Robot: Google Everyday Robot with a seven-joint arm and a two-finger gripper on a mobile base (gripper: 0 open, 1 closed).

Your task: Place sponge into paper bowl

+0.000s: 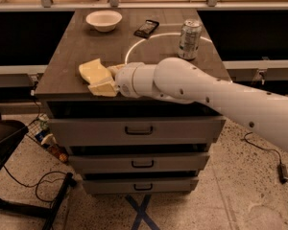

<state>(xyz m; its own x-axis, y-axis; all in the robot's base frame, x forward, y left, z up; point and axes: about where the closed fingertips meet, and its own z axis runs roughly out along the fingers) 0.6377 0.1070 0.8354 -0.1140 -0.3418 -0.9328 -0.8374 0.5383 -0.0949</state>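
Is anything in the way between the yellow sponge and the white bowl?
Nothing visible. The gripper is at the sponge near the front edge; only bare tabletop separates it from the bowl at the back. The phone and can sit to the right.

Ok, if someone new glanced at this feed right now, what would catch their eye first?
The big white arm stretched in from the right over the cabinet top, with its end effector right up against the pale yellow sponge at the near left edge. Next, the white paper bowl at the far left, well apart from the sponge, and a silver can standing at the far right.
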